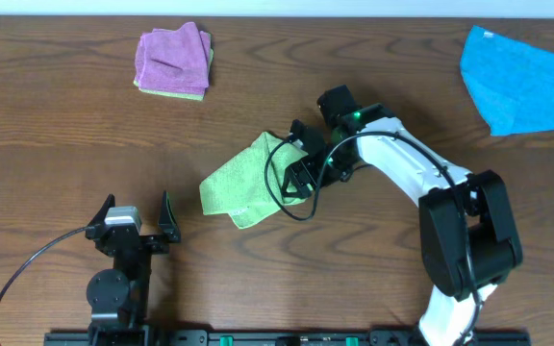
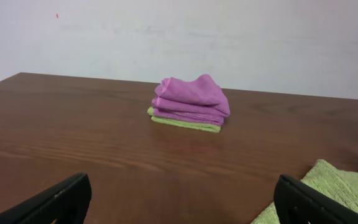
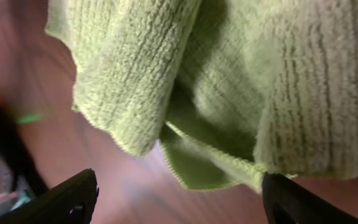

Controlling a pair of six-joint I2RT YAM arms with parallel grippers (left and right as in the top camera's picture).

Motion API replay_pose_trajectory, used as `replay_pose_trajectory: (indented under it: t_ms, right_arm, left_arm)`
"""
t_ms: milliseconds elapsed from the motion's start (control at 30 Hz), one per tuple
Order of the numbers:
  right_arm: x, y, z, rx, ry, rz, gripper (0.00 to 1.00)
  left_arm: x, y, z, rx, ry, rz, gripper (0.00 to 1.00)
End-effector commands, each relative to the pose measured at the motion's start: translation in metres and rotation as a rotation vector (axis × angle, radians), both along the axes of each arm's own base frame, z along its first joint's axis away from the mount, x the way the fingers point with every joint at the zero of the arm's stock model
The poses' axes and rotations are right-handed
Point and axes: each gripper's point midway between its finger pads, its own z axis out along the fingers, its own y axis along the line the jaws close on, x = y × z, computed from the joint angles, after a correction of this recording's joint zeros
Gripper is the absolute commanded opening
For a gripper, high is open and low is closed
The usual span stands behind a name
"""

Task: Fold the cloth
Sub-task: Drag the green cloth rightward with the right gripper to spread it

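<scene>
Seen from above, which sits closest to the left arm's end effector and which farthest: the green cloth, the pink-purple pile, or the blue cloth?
Starting from the left end effector:
1. Green cloth, just to its right, mid-table.
2. Pink-purple pile, ahead of it, near the far edge.
3. Blue cloth, in the far right corner.

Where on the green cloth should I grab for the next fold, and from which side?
Probably the cloth at its right-hand edge, coming in from the right with the right gripper, whose open fingers flank it. The right wrist view shows layers overlapping there with a hemmed edge hanging free, so a pinch should catch it.
</scene>
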Motion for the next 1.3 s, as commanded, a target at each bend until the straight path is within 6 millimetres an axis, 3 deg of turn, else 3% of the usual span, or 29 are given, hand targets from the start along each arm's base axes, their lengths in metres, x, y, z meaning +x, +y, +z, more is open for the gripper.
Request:
replay_pose_trajectory:
  t_ms: [0,167,267,333,433,567,600,633,667,800,967,1133,1267]
  right_arm:
    - [0.005,-0.005,-0.006,-0.013,-0.054,0.058,0.85]
    - [0.008,-0.004,-0.010,-0.011,-0.072,0.079,0.84]
    - [0.005,-0.005,-0.016,-0.016,-0.062,0.096,0.75]
    - [0.003,-0.005,-0.020,-0.020,-0.048,0.099,0.67]
    - [0.001,-0.005,-0.023,-0.025,-0.038,0.103,0.39]
    - [0.001,-0.010,-0.029,-0.060,-0.040,0.101,0.29]
    - [0.002,-0.013,-0.031,-0.081,-0.046,0.100,0.30]
    - [0.003,-0.016,-0.033,-0.101,-0.053,0.099,0.40]
    - [0.004,-0.019,-0.034,-0.120,-0.059,0.099,0.57]
    - [0.000,-0.023,-0.035,-0.134,-0.048,0.117,0.60]
    - [0.000,-0.024,-0.037,-0.139,-0.056,0.126,0.29]
    - [0.004,-0.026,-0.043,-0.157,-0.071,0.132,0.25]
    - [0.004,-0.026,-0.047,-0.160,-0.065,0.132,0.05]
  left_arm:
    - [-0.002,0.000,-0.018,-0.002,0.064,0.004,0.95]
    - [-0.002,0.000,-0.018,-0.002,0.064,0.004,0.95]
    - [-0.002,0.000,-0.018,-0.002,0.064,0.004,0.95]
    - [-0.002,0.000,-0.018,-0.002,0.064,0.004,0.95]
    - [-0.002,0.000,-0.018,-0.002,0.064,0.004,0.95]
    - [-0.002,0.000,-0.018,-0.002,0.064,0.004,0.95]
    - [-0.002,0.000,-0.018,-0.002,0.064,0.004,0.95]
    - [-0.002,0.000,-0.018,-0.002,0.064,0.004,0.95]
    - [-0.002,0.000,-0.018,-0.002,0.064,0.004,0.95]
    - [-0.002,0.000,-0.018,-0.002,0.064,0.004,0.95]
    - [-0.002,0.000,-0.018,-0.002,0.064,0.004,0.95]
    - [-0.002,0.000,-0.018,-0.002,0.064,0.004,0.95]
    - [-0.002,0.000,-0.018,-0.002,0.064,0.004,0.95]
